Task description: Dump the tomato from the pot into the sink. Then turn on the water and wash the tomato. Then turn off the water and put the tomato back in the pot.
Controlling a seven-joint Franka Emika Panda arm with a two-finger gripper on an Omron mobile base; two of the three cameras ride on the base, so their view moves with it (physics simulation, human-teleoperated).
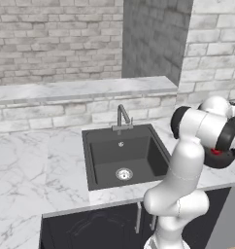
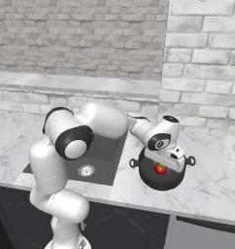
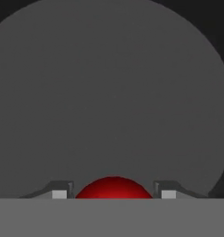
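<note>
Inside the pot (image 2: 149, 178), on the marble counter (image 2: 216, 189) right of the sink (image 2: 106, 151), the gripper (image 3: 114, 193) hangs low — fingers (image 3: 59, 193) spread either side of the tomato (image 3: 114, 188), whether touching cannot be told. Beyond, the faucet (image 1: 122, 116) stands against the brick ledge.

A white marble counter (image 1: 37, 160) runs along a brick wall. The dark grey sink (image 1: 124, 155) is set into it. Just right of the sink, the black pot (image 2: 163, 176) sits on the counter, near its front edge.
</note>
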